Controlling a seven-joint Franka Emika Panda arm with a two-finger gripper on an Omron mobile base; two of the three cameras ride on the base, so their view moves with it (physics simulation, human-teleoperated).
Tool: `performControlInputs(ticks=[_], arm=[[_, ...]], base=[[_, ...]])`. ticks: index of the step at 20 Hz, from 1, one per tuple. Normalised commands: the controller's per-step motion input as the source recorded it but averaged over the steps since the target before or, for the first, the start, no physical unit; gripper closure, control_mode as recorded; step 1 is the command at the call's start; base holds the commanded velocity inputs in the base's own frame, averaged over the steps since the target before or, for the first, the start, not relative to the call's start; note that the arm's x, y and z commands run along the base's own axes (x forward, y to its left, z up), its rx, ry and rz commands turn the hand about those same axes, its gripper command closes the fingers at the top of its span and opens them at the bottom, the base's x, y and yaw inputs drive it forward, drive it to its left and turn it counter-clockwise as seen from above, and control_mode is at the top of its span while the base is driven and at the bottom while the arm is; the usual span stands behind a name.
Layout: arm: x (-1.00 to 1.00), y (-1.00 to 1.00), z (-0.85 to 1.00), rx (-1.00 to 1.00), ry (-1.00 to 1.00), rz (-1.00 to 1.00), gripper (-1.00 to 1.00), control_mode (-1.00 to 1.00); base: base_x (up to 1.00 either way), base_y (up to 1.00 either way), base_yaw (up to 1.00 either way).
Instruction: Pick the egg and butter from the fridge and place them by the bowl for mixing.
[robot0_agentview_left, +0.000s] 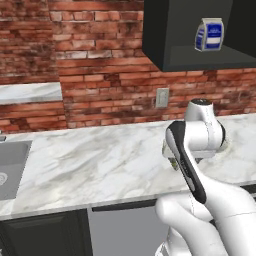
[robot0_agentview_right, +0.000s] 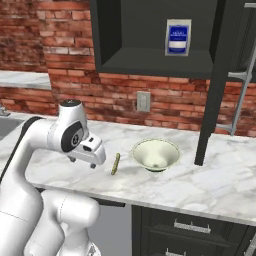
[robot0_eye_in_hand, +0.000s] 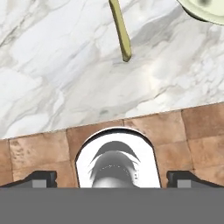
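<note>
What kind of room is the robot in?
A kitchen, most likely. There's a marble counter against a brick wall, a sink at one end, and a mixing bowl under a dark cupboard.

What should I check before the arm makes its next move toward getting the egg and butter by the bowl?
1. Gripper open and empty: ok, the fingertips stand wide apart with nothing between them.
2. Bowl upright on the marble counter: ok.
3. Bowl empty: ok, nothing shows inside it.
4. Space beside the bowl: not ok on its left, where a thin yellow-green stick lies; its right side is bare.
5. Egg and butter located: cannot tell.
6. Fridge door open: cannot tell.
</note>
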Motion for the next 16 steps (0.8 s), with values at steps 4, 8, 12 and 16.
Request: performControlInputs(ticks=[4,8,12,16], arm=[[0.00,0.00,0.00,0.00,0.00,0.00,-1.00,1.00],[0.00,0.00,0.00,0.00,0.00,0.00,-1.00,1.00],[0.00,0.00,0.00,0.00,0.00,0.00,-1.00,1.00],[0.00,0.00,0.00,0.00,0.00,0.00,-1.00,1.00]], base=[[-0.78,0.31,-0.01],[-1.00,0.30,-0.10],[-0.99,0.29,-0.19],[-0.78,0.03,-0.55]])
